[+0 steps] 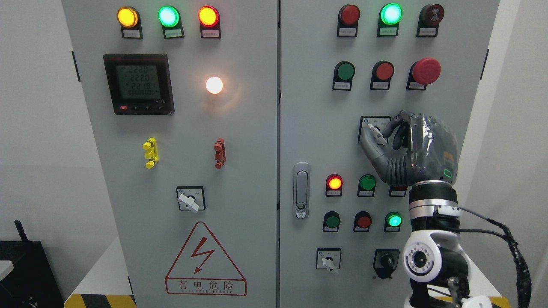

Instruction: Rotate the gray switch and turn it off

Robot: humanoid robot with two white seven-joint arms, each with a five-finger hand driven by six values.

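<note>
The gray rotary switch sits on the right cabinet door, on a black-framed plate below the green and red push buttons. Its light gray knob points toward the lower right. My right hand comes up from the lower right, with thumb and forefinger closed around the knob. The thumb and fingers hide the lower part of the switch plate. My left hand is out of view.
Other gray rotary switches sit on the left door and low on the right door, next to a black selector. A red mushroom stop button, several lamps, a meter and a door handle cover the panel.
</note>
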